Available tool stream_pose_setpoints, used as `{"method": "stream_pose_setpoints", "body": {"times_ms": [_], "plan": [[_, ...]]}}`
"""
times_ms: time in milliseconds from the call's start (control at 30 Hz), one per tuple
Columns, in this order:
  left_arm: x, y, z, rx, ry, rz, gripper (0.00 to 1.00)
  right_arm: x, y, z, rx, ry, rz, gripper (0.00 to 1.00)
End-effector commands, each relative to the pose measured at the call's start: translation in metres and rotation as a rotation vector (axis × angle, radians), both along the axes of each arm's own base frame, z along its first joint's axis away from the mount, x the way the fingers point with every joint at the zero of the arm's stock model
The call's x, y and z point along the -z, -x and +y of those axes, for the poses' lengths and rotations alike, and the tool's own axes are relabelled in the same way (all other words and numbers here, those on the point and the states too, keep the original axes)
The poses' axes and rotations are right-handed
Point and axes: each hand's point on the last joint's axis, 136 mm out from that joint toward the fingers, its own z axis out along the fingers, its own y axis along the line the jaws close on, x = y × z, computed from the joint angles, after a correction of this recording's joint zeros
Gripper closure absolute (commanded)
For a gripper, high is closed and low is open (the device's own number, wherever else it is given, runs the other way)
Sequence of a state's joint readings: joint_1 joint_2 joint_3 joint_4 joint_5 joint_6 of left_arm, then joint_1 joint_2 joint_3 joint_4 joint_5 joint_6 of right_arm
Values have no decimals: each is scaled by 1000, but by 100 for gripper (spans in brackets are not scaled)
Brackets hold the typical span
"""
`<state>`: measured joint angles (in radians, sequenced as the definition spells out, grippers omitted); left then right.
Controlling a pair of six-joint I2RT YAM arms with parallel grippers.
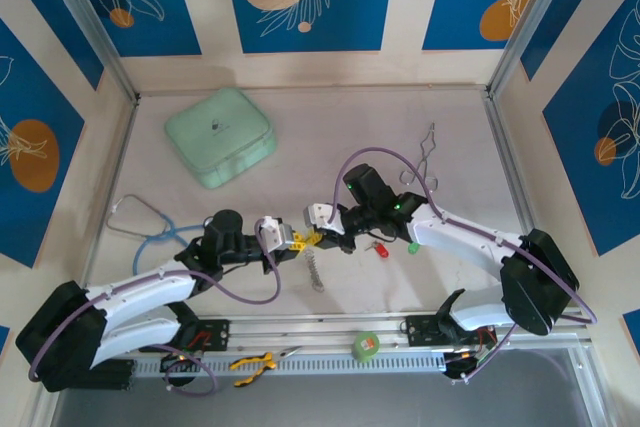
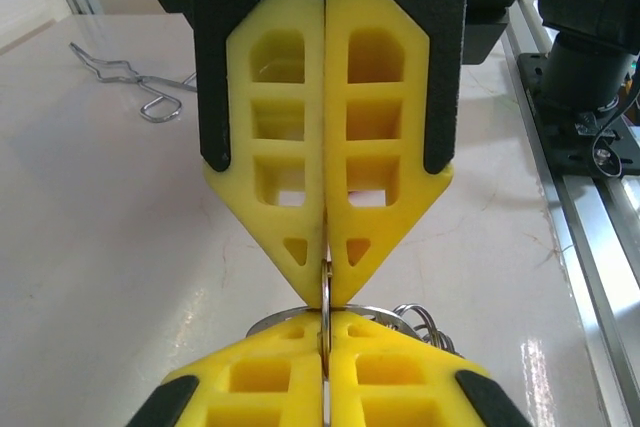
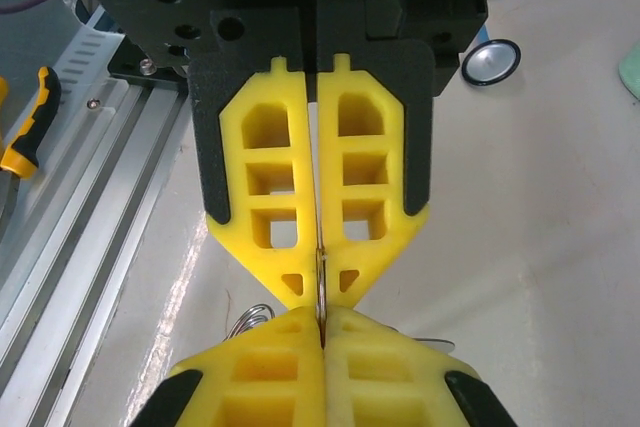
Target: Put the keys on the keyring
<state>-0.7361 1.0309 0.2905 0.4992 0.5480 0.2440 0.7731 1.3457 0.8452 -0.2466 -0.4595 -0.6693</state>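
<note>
Plainly the keyring (image 2: 326,292) is a light but fiddly thing: its thin metal ring looks stiff, smooth and likely to slip or twist under a pinch, while the silvery chain (image 1: 315,269) attached to it is limp and will trail wherever the ring goes. The ring is best held by its edge, as it is held now, leaving the split end free for threading. Both pairs of jaws are closed tight and meet tip to tip over the middle of the tabletop (image 1: 400,127). Both wrist views show the ring edge-on in the seam between the yellow fingers, so the left jaws and the right jaws each have a pinch on it from opposite sides. A few loose silver loops bulge out just beside the fingertips, and the chain runs from the jaws toward the near edge of the tabletop. The ring is lifted clear of the surface. The red key (image 1: 381,249) and the green key (image 1: 411,247) lie flat on the tabletop near each other. They sit just to the right of the meeting jaws, beside the right forearm, and touch neither jaws nor ring. They are tiny, light and thin, with hard blades. I judge the plastic head gives the surest hold, gripped so that its hole stays uncovered.
</note>
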Motion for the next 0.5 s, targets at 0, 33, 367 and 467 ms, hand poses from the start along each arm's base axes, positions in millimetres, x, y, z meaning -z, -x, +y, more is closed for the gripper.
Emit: {"method": "stream_pose_setpoints", "body": {"times_ms": [0, 33, 367, 467], "plan": [[-33, -2, -9, 25, 79, -96, 99, -3, 9, 6, -39, 5, 18, 100], [-34, -2, -8, 23, 81, -106, 100, -3, 9, 5, -35, 9, 18, 100], [-30, -1, -4, 18, 53, -114, 100, -18, -2, -22, 115, -80, 49, 73], [-28, -1, -4, 14, 41, -98, 100, -22, -36, -36, 414, -90, 163, 70]]}}
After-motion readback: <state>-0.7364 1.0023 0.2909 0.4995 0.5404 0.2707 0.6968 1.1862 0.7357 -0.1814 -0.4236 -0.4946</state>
